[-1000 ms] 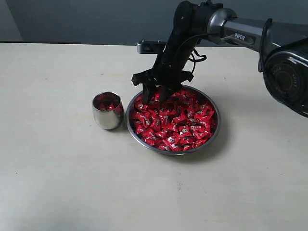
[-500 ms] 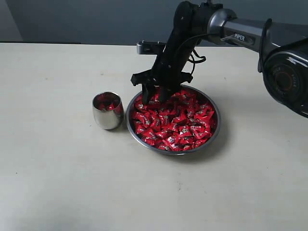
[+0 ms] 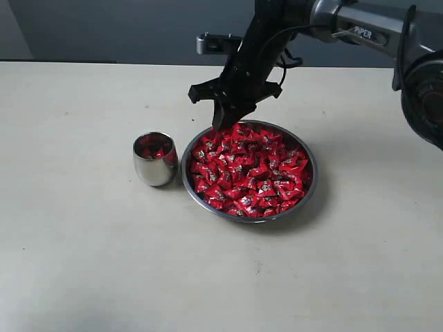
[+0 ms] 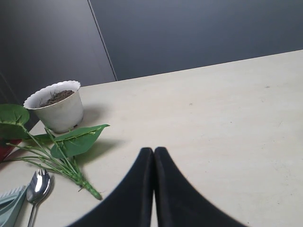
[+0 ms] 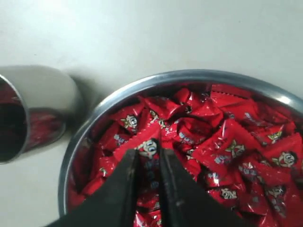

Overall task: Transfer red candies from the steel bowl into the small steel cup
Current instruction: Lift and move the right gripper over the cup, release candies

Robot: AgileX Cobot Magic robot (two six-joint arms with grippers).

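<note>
The steel bowl (image 3: 185, 174) (image 5: 156, 81) sits mid-table, heaped with red candies (image 3: 252, 173) (image 5: 227, 142). Just left of it stands the small steel cup (image 3: 154, 166) (image 5: 45, 94), with a few red candies inside. My right gripper (image 3: 223, 123) (image 5: 148, 152) hangs just above the bowl's far left rim, shut on one red candy (image 5: 148, 147) that shows between its fingers. My left gripper (image 4: 154, 150) is shut with nothing in it, over bare table away from the bowl; the exterior view does not show it.
Near the left gripper are a white pot of soil (image 4: 54, 106), a green leafy stem (image 4: 75, 139) lying flat, a steel spoon (image 4: 38, 184) and a pale green object (image 4: 9, 203) at the frame's edge. The right arm (image 3: 346, 31) reaches in from the far right.
The right gripper has risen out of the candy heap and closed on one candy, moving slightly toward the bowl's far left rim. Bowl and cup have not moved.
</note>
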